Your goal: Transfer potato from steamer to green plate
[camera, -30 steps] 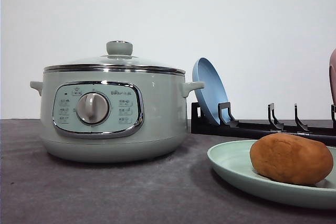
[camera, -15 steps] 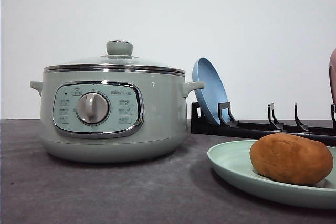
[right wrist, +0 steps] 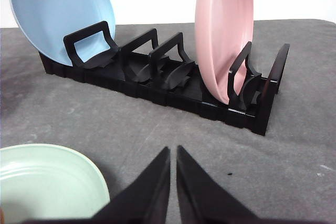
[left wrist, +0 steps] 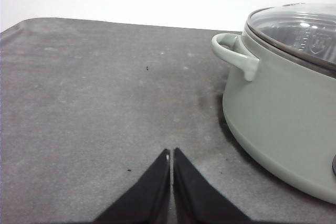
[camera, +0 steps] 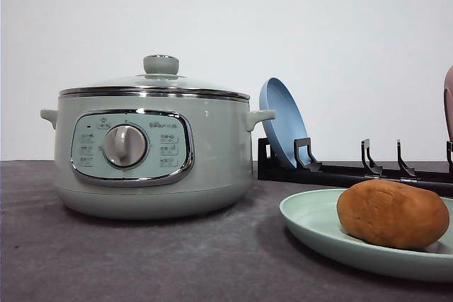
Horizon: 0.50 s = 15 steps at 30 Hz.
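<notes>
The orange-brown potato (camera: 393,213) lies on the green plate (camera: 311,218) at the front right of the table. To the left stands the sage-green steamer (camera: 152,153) with its glass lid on; its side and handle show in the left wrist view as the steamer (left wrist: 283,103). My left gripper (left wrist: 171,153) is shut over bare grey cloth beside the steamer, holding nothing. My right gripper (right wrist: 173,150) is shut and empty above the cloth, with the green plate's rim (right wrist: 79,169) close by.
A black dish rack (right wrist: 173,85) stands behind the green plate, holding a blue plate (right wrist: 55,17) and a pink plate (right wrist: 223,30) upright. The rack (camera: 354,171) sits to the right of the steamer. Grey cloth covers the table; a white wall lies behind.
</notes>
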Motion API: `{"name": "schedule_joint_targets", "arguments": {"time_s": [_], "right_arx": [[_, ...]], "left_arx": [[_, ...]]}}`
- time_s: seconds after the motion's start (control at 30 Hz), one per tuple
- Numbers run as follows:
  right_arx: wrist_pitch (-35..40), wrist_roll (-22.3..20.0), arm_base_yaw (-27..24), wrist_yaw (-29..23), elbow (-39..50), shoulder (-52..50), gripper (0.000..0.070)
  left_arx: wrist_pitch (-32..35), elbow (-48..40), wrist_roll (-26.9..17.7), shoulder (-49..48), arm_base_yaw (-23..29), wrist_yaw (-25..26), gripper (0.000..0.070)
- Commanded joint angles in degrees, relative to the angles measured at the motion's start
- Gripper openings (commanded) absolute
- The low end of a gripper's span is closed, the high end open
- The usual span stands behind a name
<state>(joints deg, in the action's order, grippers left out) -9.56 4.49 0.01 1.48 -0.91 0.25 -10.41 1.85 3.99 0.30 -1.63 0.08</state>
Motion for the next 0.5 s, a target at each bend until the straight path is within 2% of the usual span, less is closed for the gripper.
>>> {"name": "schedule_joint_targets", "arguments": {"time_s": [0.0,0.47], "right_arx": [[0.7,-0.5,0.2,0.0,0.3,0.0,0.001],[0.7,-0.5,0.2,0.0,0.3,0.0,0.001]], "left_arx": [[-0.4,-1.2,0.1,-0.1,0.0,0.1,0.0],[-0.4,-1.2,0.1,-0.1,0.0,0.0,0.0]]}}
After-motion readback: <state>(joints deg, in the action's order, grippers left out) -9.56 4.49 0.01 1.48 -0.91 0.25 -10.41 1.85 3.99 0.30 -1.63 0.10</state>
